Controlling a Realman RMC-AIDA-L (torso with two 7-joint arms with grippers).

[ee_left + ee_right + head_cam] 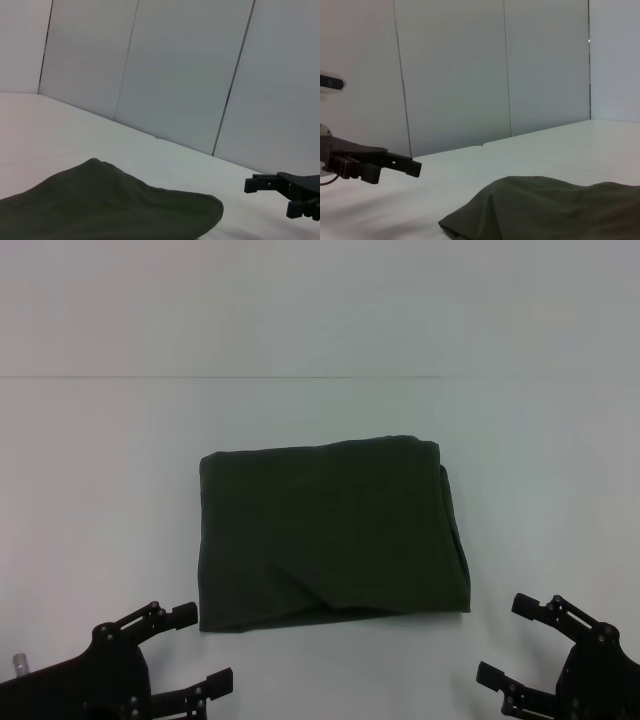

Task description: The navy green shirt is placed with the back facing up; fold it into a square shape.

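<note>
Both tools, left point(190, 648) and right point(515, 640), wait released beside the navy green shirt point(330, 530) folded on the table point(100, 490), whose loose near edge may spring open if touched.

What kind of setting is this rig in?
Likely a lab test bench: a bare white table, plain panelled walls behind it, and only a folded navy green shirt between the open left gripper and right gripper.

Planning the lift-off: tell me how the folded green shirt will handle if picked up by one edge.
The navy green shirt would probably droop and unfold: its soft layers lie loosely stacked, with a crease near the front. It looks light. Pushed, it likely bunches rather than slides whole.
</note>
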